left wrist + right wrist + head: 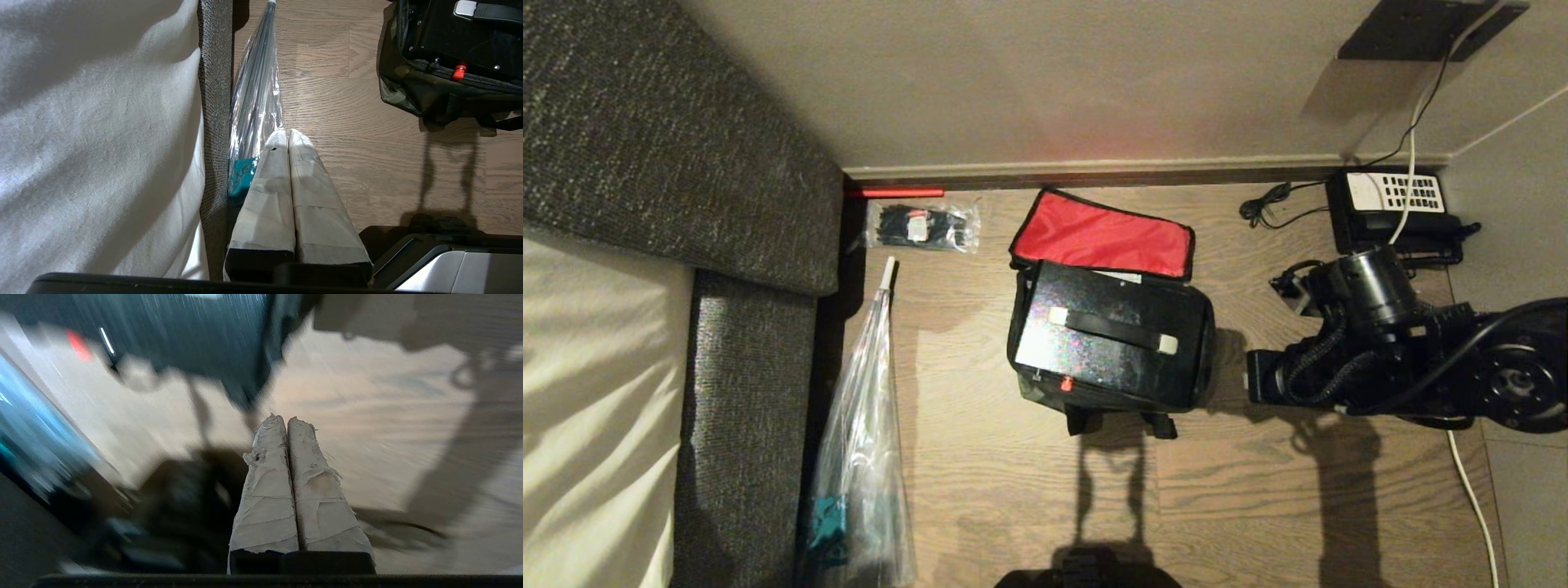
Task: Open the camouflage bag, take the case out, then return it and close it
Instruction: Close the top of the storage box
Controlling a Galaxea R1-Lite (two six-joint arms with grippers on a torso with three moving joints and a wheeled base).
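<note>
Camouflage bag [1045, 394] sits open on the wood floor, red-lined lid [1104, 233] flipped back toward the wall, black case [1115, 339] inside it, handle up, red latch at front edge.

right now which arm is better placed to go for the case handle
Probably the right. The right gripper, shut and empty, sits beside the open camouflage bag where the case stands. The left gripper hangs further off by the sofa.
</note>
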